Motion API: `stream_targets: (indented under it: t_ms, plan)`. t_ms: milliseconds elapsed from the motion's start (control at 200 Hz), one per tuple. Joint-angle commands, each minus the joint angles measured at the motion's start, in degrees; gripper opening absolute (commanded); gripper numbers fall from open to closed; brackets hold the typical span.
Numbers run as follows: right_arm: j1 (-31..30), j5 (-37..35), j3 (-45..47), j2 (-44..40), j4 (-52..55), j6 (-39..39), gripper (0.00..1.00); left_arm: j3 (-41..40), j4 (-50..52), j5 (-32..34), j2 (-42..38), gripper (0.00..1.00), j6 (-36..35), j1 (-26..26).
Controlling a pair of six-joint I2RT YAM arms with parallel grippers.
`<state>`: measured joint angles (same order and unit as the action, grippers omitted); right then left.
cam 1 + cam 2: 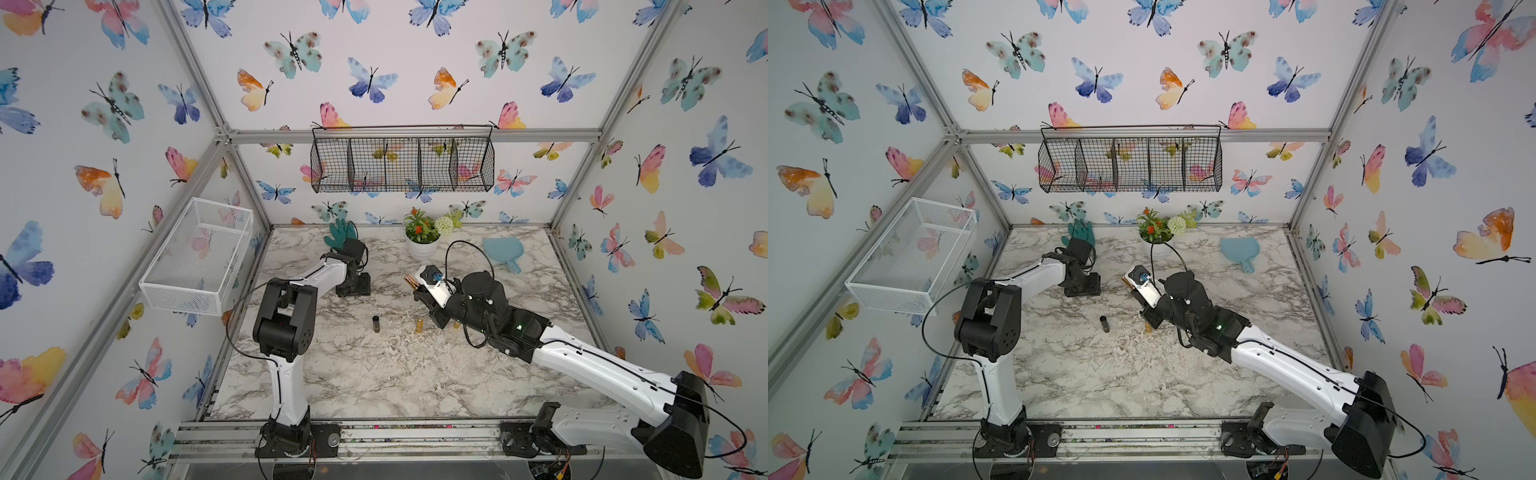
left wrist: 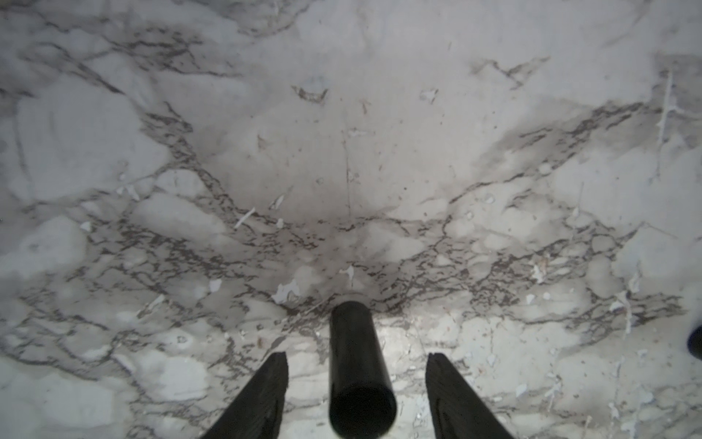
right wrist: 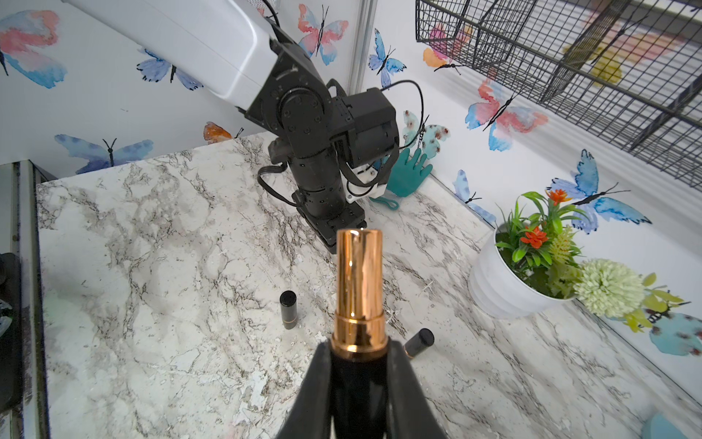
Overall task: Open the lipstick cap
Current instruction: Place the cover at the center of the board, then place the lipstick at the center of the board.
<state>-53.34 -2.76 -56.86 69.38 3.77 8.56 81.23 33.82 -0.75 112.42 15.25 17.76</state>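
- The lipstick (image 3: 359, 273) is held in the right tool (image 3: 359, 344), which is closed tight on the black base
- The bare gold barrel is left sticking out past the fingertips, with no cap on it
- The lipstick is carried tilted above the surface (image 1: 374, 374), near its middle, as shown in both top views
- The cap (image 2: 351, 330), a black tube, is seen off the lipstick, between the fingers of the left tool (image 2: 357, 355)
- The left tool is pointed down at the surface and stands partly open
- A gap is seen on each side of the cap, so nothing is gripped
- The cap's far end appears to be set on the surface, though contact cannot be told for sure
- In both top views the left tool is placed toward the back left of the surface, well apart from the right tool, and the cap is hidden beneath it
- An upright tube (image 1: 376, 324), black, is stood on the surface between the two arms
- A gold piece (image 1: 419, 326) is stood just beside the right arm
- A lying tube (image 3: 418, 342), also black, is seen on its side near the right tool
- A pot (image 1: 422, 247) of flowers is set at the back of the surface
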Motion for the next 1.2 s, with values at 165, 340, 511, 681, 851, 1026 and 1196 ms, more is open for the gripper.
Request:
stream_targets:
  t_ms: [165,340,511,681,851,1026,1196]
  plan:
    - [-0.45,1.25,2.02,2.33,-3.68,-1.34,0.02,2.34,6.17,-18.46,-20.04,0.71,0.76,-2.98]
    - [-0.54,3.18,1.13,5.24,-4.71,-1.43,0.02,-0.85,6.60,-35.74,-28.24,0.73,0.94,-3.43]
    - [-0.56,4.69,0.55,7.65,-6.31,-1.44,0.02,-4.07,7.03,-43.33,-34.07,0.75,0.09,-3.26]
    - [-0.62,6.70,-1.17,10.26,-7.50,-1.66,0.02,-7.13,7.04,-45.39,-36.26,0.75,-1.32,-2.93]
    - [-0.71,8.04,-3.26,13.32,-7.65,-1.79,0.02,-8.79,6.79,-46.20,-37.23,0.76,-2.50,-2.73]
    - [-1.15,8.25,-4.12,14.24,-8.33,-1.61,0.02,-8.90,6.87,-45.83,-36.51,0.75,-2.79,-2.62]
    - [-1.41,8.27,-4.96,15.54,-8.69,-1.79,0.02,-7.80,6.80,-45.76,-34.66,0.70,-3.29,-1.32]
